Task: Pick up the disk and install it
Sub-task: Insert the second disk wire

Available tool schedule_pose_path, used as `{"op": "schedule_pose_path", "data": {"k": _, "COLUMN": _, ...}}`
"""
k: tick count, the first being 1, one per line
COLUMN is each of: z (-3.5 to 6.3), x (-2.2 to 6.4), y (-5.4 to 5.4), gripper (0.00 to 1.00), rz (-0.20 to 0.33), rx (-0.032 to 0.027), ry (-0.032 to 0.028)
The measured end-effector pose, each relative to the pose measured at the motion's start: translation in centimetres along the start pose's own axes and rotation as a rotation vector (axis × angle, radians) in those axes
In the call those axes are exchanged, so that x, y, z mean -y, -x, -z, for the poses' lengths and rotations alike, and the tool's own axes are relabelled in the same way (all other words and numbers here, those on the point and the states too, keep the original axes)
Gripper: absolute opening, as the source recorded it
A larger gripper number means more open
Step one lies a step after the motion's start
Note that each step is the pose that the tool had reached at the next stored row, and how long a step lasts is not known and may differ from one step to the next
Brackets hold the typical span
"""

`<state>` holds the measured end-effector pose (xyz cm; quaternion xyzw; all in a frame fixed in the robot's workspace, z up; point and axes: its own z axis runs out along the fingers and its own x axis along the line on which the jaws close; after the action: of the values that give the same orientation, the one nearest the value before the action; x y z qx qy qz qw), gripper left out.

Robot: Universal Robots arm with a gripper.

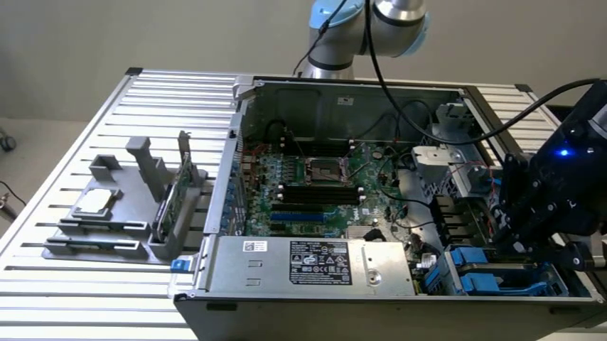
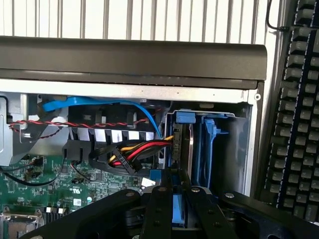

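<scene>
My gripper point(image 2: 178, 190) hangs over the drive bay corner of the open computer case point(image 1: 237, 142), its black fingers point(image 2: 160, 204) shut on the blue carrier edge of the disk point(image 2: 178, 211). The disk stands on edge, and its far end with a blue tab point(image 2: 184, 118) reaches to the bay wall. A second blue carrier point(image 2: 212, 144) sits in the slot beside it. In the exterior view the gripper point(image 1: 522, 245) is at the case's right side, just above the blue bays point(image 1: 479, 277). The disk's metal body is hidden.
Red, yellow and black power cables point(image 2: 142, 151) and a blue data cable point(image 2: 99, 103) run close to the bay. A keyboard point(image 2: 294, 124) lies outside the case wall. The power supply point(image 1: 313, 261) and motherboard point(image 1: 313, 185) fill the case; a grey fixture point(image 1: 114, 213) holds a chip and a green card.
</scene>
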<state>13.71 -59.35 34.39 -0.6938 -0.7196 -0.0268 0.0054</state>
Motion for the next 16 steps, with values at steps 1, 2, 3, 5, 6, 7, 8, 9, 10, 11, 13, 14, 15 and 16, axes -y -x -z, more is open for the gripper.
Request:
{"op": "schedule_pose_path", "data": {"k": 1, "z": -0.02, "x": 0.00, "y": 0.04, "gripper": 0.17, "rz": 0.000, "rx": -0.0015, "ry": 0.0002}}
{"op": "schedule_pose_path", "data": {"k": 2, "z": -0.04, "x": 0.00, "y": 0.09, "gripper": 0.17, "rz": 0.000, "rx": -0.0030, "ry": 0.0004}}
{"op": "schedule_pose_path", "data": {"k": 3, "z": -0.06, "x": 0.00, "y": 0.15, "gripper": 0.17, "rz": 0.000, "rx": -0.0047, "ry": 0.0006}}
{"op": "schedule_pose_path", "data": {"k": 5, "z": -0.10, "x": 0.00, "y": 0.25, "gripper": 0.17, "rz": 0.000, "rx": -0.0081, "ry": 0.0009}}
{"op": "schedule_pose_path", "data": {"k": 6, "z": -0.12, "x": 0.00, "y": 0.31, "gripper": 0.17, "rz": 0.000, "rx": -0.0096, "ry": 0.0011}}
{"op": "schedule_pose_path", "data": {"k": 7, "z": -0.14, "x": -0.01, "y": 0.36, "gripper": 0.17, "rz": 0.000, "rx": -0.0113, "ry": 0.0012}}
{"op": "schedule_pose_path", "data": {"k": 8, "z": -0.16, "x": -0.01, "y": 0.40, "gripper": 0.17, "rz": 0.000, "rx": -0.0129, "ry": 0.0013}}
{"op": "schedule_pose_path", "data": {"k": 9, "z": -0.18, "x": -0.02, "y": 0.44, "gripper": 0.17, "rz": 0.000, "rx": -0.0143, "ry": 0.0015}}
{"op": "schedule_pose_path", "data": {"k": 10, "z": -0.20, "x": -0.04, "y": 0.46, "gripper": 0.17, "rz": 0.000, "rx": -0.0160, "ry": 0.0016}}
{"op": "schedule_pose_path", "data": {"k": 11, "z": -0.22, "x": -0.05, "y": 0.48, "gripper": 0.17, "rz": 0.000, "rx": -0.0175, "ry": 0.0017}}
{"op": "schedule_pose_path", "data": {"k": 13, "z": -0.25, "x": -0.10, "y": 0.49, "gripper": 0.17, "rz": -0.001, "rx": -0.0211, "ry": 0.0019}}
{"op": "schedule_pose_path", "data": {"k": 14, "z": -0.26, "x": -0.13, "y": 0.49, "gripper": 0.17, "rz": -0.001, "rx": -0.0233, "ry": 0.0020}}
{"op": "schedule_pose_path", "data": {"k": 15, "z": -0.27, "x": -0.16, "y": 0.50, "gripper": 0.17, "rz": -0.001, "rx": -0.0255, "ry": 0.0021}}
{"op": "schedule_pose_path", "data": {"k": 16, "z": -0.28, "x": -0.18, "y": 0.50, "gripper": 0.17, "rz": -0.001, "rx": -0.0275, "ry": 0.0021}}
